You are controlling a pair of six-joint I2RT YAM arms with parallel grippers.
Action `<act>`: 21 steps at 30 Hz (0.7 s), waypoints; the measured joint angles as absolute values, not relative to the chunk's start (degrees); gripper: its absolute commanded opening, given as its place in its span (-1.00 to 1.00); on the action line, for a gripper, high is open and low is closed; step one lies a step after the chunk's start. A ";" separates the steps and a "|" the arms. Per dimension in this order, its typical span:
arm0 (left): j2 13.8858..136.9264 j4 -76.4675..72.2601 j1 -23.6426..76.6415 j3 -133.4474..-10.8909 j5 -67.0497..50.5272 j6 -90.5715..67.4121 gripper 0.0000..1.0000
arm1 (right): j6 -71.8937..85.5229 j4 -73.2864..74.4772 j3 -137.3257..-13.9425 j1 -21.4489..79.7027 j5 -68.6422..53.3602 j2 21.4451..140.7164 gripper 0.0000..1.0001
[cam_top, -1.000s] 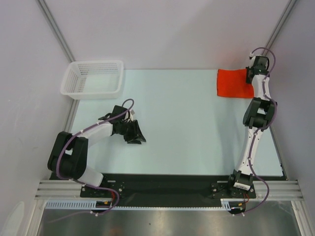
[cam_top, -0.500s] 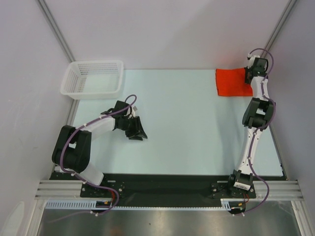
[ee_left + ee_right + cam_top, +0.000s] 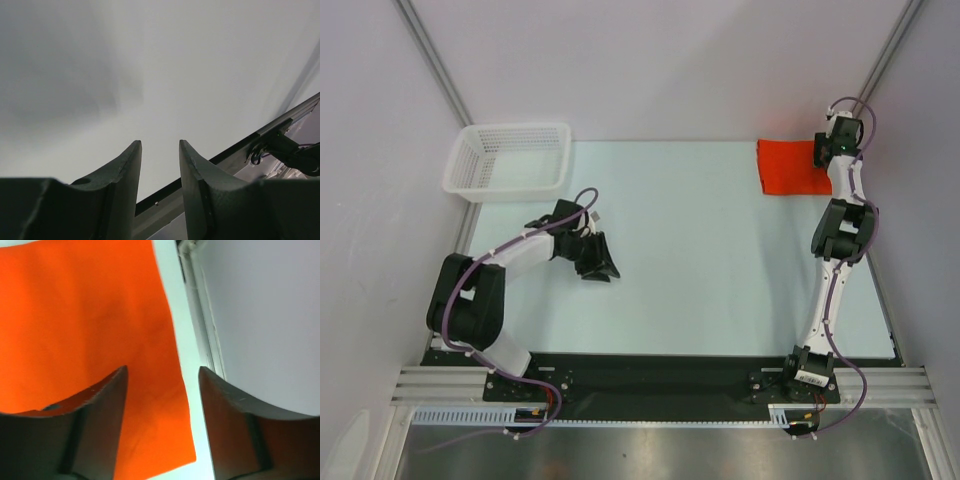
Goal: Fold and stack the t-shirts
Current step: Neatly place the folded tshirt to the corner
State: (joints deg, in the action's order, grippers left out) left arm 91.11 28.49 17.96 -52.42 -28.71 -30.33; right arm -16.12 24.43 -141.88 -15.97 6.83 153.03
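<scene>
A bright orange-red t-shirt [image 3: 788,168] lies folded flat in the table's far right corner. My right gripper [image 3: 823,152] hovers over its right edge with its jaws open. In the right wrist view the t-shirt [image 3: 90,315] fills the left side. The right gripper [image 3: 162,370] straddles the cloth's right edge there and holds nothing. My left gripper [image 3: 601,266] sits low over the left middle of the table, far from the shirt. The left wrist view shows the left gripper [image 3: 160,142] partly open with nothing between its fingers.
A white mesh basket [image 3: 515,127] stands at the far left corner. The enclosure's walls and metal posts rise close behind the shirt and along the right table edge [image 3: 200,315]. The black base rail [image 3: 650,372] runs along the near edge.
The right gripper has opened and let go of the t-shirt, which lies a little further left. The left arm has reached out slightly, its gripper moving away from the near edge.
</scene>
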 measured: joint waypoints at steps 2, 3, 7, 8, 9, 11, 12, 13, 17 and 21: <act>91.11 28.82 17.96 -53.69 -28.71 -30.06 -0.16 | -15.09 24.69 -141.88 -15.88 8.62 152.75 0.49; 91.07 28.86 17.96 -54.30 -28.71 -29.98 -0.15 | -14.76 24.93 -141.88 -15.79 9.37 152.44 0.53; 90.56 29.69 17.96 -56.36 -28.73 -29.98 -0.14 | -13.15 26.48 -141.36 -15.55 11.42 149.25 0.58; 90.11 30.00 17.96 -56.75 -28.73 -30.00 -0.14 | -12.45 27.27 -141.34 -15.40 11.84 147.89 0.61; 89.52 30.20 17.96 -57.01 -28.73 -30.04 -0.13 | -11.46 28.32 -141.34 -15.16 12.23 146.23 0.65; 87.39 30.74 17.96 -57.63 -28.80 -30.59 -0.11 | -9.39 30.33 -140.59 -14.41 12.88 142.06 0.74; 86.48 30.83 17.96 -57.89 -28.86 -30.98 -0.06 | -8.03 31.09 -139.28 -13.87 12.86 139.20 0.94; 85.19 30.76 17.96 -58.00 -28.91 -31.38 -0.01 | -6.61 31.16 -136.16 -13.17 12.56 135.57 0.99; 78.26 29.82 17.96 -56.88 -28.77 -33.74 0.16 | -2.02 31.68 -120.33 -9.13 9.82 119.24 0.99; 69.45 27.99 17.96 -52.21 -28.73 -36.69 0.36 | 1.85 30.79 -101.82 -3.51 5.30 103.42 1.00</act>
